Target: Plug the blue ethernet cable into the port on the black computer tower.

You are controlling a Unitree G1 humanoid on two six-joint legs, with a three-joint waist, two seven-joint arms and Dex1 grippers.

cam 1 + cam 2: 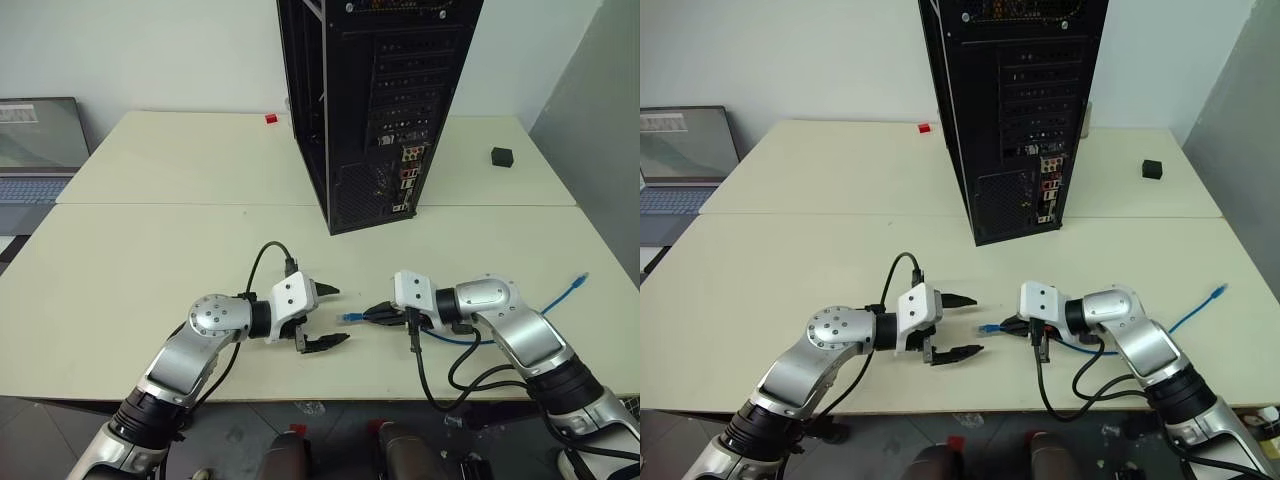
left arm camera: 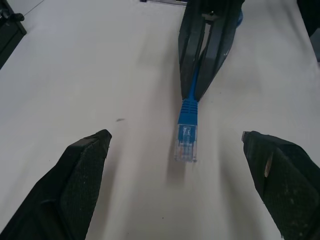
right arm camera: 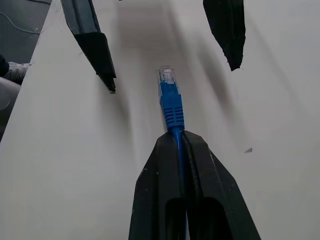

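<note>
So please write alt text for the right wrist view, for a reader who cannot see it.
The right gripper is shut on the blue ethernet cable, just behind its clear plug, which points out over the pale table. Beyond the plug, the left gripper faces it, open, one black finger on each side.

Office: pale desks (image 1: 150,250), laptop (image 1: 40,150)

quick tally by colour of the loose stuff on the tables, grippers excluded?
Blue: 1, the blue ethernet cable
Black: 2, the black computer tower and a small black cube
Red: 1, a small red block
Grey: 1, a laptop at the left edge
Total: 5
</note>
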